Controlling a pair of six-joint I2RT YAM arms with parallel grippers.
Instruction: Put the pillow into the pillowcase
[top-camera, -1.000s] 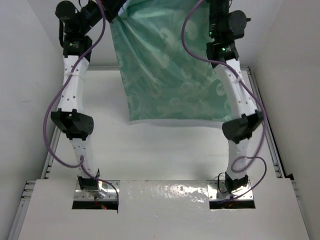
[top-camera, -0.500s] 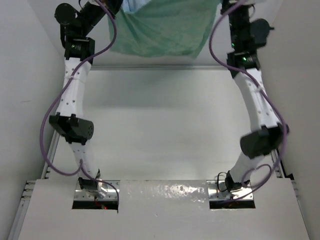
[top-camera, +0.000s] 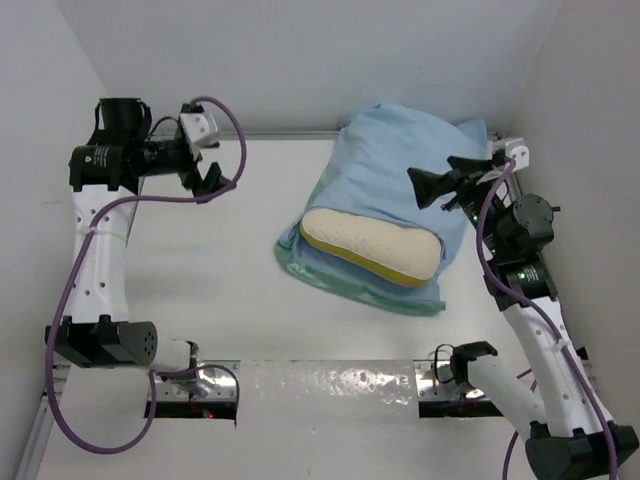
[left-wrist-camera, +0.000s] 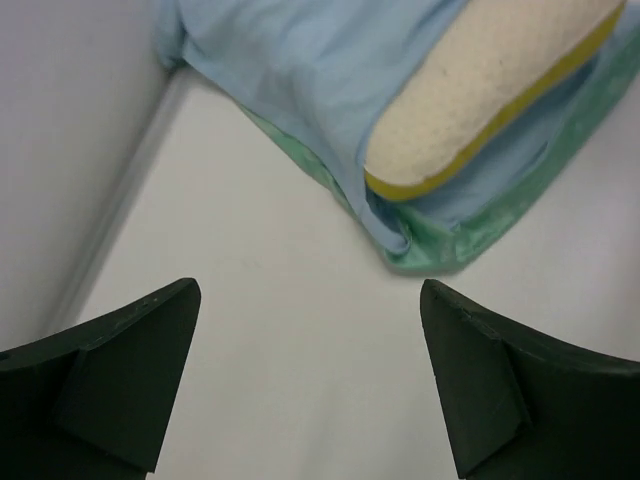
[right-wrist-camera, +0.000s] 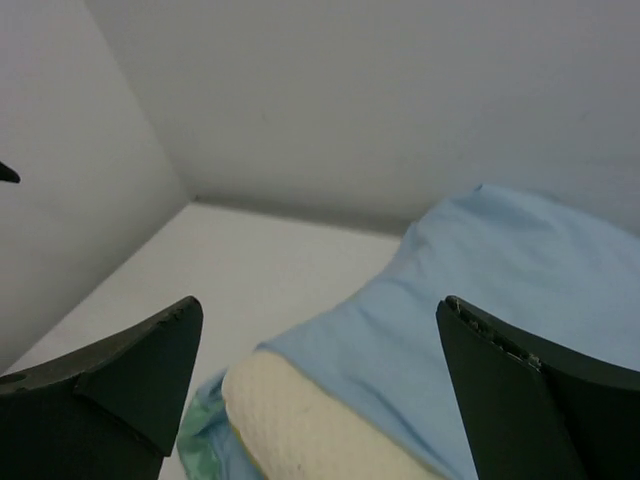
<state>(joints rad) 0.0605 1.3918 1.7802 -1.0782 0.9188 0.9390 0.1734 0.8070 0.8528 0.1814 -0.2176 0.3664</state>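
The pillowcase (top-camera: 395, 160) lies on the table at the back right, light blue face up, with its sea-green edge showing along the near side. The cream pillow (top-camera: 372, 243) sits mostly inside it, and its textured, yellow-banded near end sticks out of the opening. My left gripper (top-camera: 214, 180) hovers open left of the case, apart from it. In the left wrist view the left gripper (left-wrist-camera: 308, 290) holds nothing, with the pillow (left-wrist-camera: 490, 90) and pillowcase (left-wrist-camera: 300, 70) ahead of it. My right gripper (top-camera: 421, 188) is open above the case's right part. The right gripper (right-wrist-camera: 320, 302) is empty over the pillowcase (right-wrist-camera: 480, 300) and pillow (right-wrist-camera: 300, 420).
White walls close the table in at the back (top-camera: 300, 60), left and right. A metal rail (top-camera: 520, 200) runs along the right edge beside the case. Both arm bases (top-camera: 190, 385) stand at the near edge. Bare tabletop (top-camera: 200, 270) spreads left of the pillow.
Both grippers were shut on the pillowcase, holding it high so it hung. Now both have opened and come down and apart, and the case lies on the table with the pillow in it.
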